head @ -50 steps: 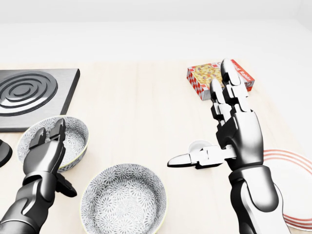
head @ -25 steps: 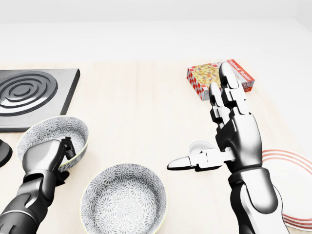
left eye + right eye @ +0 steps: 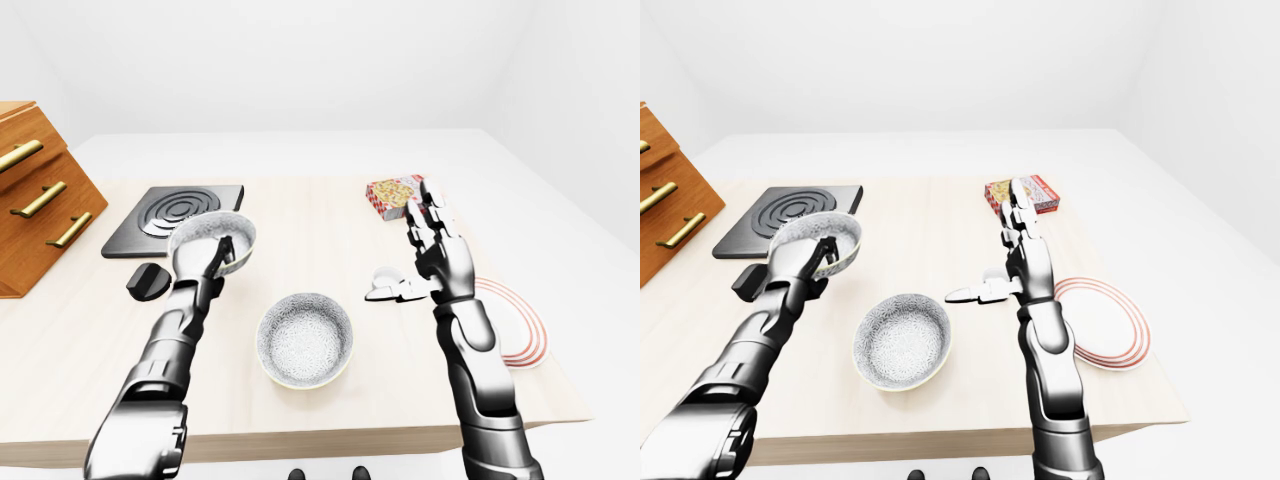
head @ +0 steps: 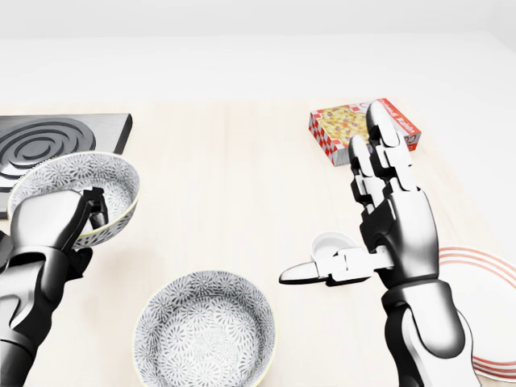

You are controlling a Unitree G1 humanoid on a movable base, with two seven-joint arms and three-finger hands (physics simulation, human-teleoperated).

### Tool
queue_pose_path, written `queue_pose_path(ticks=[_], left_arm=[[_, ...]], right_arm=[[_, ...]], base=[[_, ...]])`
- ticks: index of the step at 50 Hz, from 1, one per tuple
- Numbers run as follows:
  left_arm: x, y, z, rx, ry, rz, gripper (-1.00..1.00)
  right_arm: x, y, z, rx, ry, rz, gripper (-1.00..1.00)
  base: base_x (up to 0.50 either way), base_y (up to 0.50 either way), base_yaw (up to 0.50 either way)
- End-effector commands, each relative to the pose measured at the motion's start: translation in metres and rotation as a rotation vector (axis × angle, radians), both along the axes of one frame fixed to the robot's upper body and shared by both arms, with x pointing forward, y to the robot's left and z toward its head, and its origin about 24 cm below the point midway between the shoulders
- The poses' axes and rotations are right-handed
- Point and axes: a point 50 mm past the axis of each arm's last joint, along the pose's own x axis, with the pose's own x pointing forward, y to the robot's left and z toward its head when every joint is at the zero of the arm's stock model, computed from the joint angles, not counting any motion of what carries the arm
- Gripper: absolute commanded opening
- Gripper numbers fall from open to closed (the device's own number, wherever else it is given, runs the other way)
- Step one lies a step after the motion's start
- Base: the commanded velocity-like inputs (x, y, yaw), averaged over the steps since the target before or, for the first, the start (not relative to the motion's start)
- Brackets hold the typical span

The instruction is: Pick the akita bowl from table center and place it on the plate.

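Two grey-patterned bowls show. My left hand [image 4: 85, 214] is shut on the rim of one bowl [image 4: 85, 179], fingers inside and thumb outside, and holds it tilted above the table at the left of the head view. The other bowl [image 4: 204, 330] stands on the table at the bottom centre. A white plate with red rings [image 4: 488, 282] lies at the right edge, partly hidden by my right forearm. My right hand [image 4: 355, 210] is open, fingers pointing up and thumb out to the left, raised left of the plate and holding nothing.
A small white dish [image 4: 329, 242] sits just behind my right thumb. A red-checked snack box [image 4: 343, 129] lies above my right hand. At the upper left is a black stove burner [image 4: 48, 141], with a dark round object [image 3: 148, 281] and a wooden drawer cabinet [image 3: 40, 190] nearby.
My left hand has closed on the left bowl's rim and raised it off the table, up and slightly left. The right hand has barely moved.
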Motion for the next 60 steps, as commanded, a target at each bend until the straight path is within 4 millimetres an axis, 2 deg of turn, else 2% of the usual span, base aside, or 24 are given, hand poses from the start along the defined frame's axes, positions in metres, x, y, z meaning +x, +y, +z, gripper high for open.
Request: queue_pose_path(ticks=[1, 5, 8, 11, 12, 13, 15, 20, 26, 29, 35, 45, 60], left_arm=[[-0.004, 0.001, 0.058, 0.062, -0.177, -0.052, -1.0], [-0.011, -0.005, 0.066, 0.069, -0.196, -0.079, -1.0], [-0.019, -0.011, 0.068, 0.065, -0.194, -0.103, -1.0], [-0.025, -0.016, 0.072, 0.052, -0.194, -0.124, -1.0], [-0.025, -0.016, 0.072, 0.052, -0.194, -0.123, -1.0], [-0.026, -0.019, 0.072, 0.041, -0.182, -0.134, -1.0], [-0.026, -0.023, 0.073, 0.038, -0.185, -0.143, -1.0], [-0.024, -0.03, 0.074, 0.027, -0.183, -0.163, -1.0], [-0.03, -0.04, 0.077, 0.025, -0.187, -0.194, -1.0], [-0.034, -0.045, 0.078, 0.025, -0.19, -0.209, -1.0], [-0.039, -0.054, 0.081, 0.024, -0.194, -0.234, -1.0], [-0.044, -0.067, 0.088, 0.014, -0.204, -0.276, -1.0], [-0.046, -0.086, 0.091, -0.034, -0.187, -0.344, -1.0]], right_arm=[[-0.001, -0.001, 0.003, -0.002, -0.014, -0.001, 1.0], [-0.003, -0.001, 0.011, -0.014, -0.048, 0.001, 1.0], [-0.008, -0.001, 0.031, -0.083, -0.142, 0.003, 1.0], [-0.011, -0.003, 0.063, -0.171, -0.279, 0.006, 1.0], [-0.011, -0.003, 0.063, -0.176, -0.283, 0.006, 1.0], [-0.011, -0.005, 0.076, -0.246, -0.336, 0.012, 1.0], [-0.002, -0.007, 0.091, -0.362, -0.375, 0.0, 1.0], [0.013, -0.002, 0.109, -0.545, -0.404, 0.032, 1.0], [0.036, 0.004, 0.112, -0.744, -0.333, 0.068, 1.0], [0.045, 0.009, 0.108, -0.863, -0.277, 0.11, 1.0], [0.063, 0.011, 0.098, -0.982, -0.16, 0.134, 1.0], [0.086, 0.009, 0.081, -1.064, -0.003, 0.145, 1.0], [0.099, 0.017, 0.057, -1.123, 0.109, 0.157, 1.0]], base=[[0.0, 0.0, 0.0], [0.0, 0.0, 0.0], [0.0, 0.0, 0.0], [0.0, 0.0, 0.0], [0.0, 0.0, 0.0], [0.0, 0.0, 0.0], [0.0, 0.0, 0.0], [0.0, 0.0, 0.0], [0.0, 0.0, 0.0], [0.0, 0.0, 0.0], [0.0, 0.0, 0.0], [0.0, 0.0, 0.0], [0.0, 0.0, 0.0]])
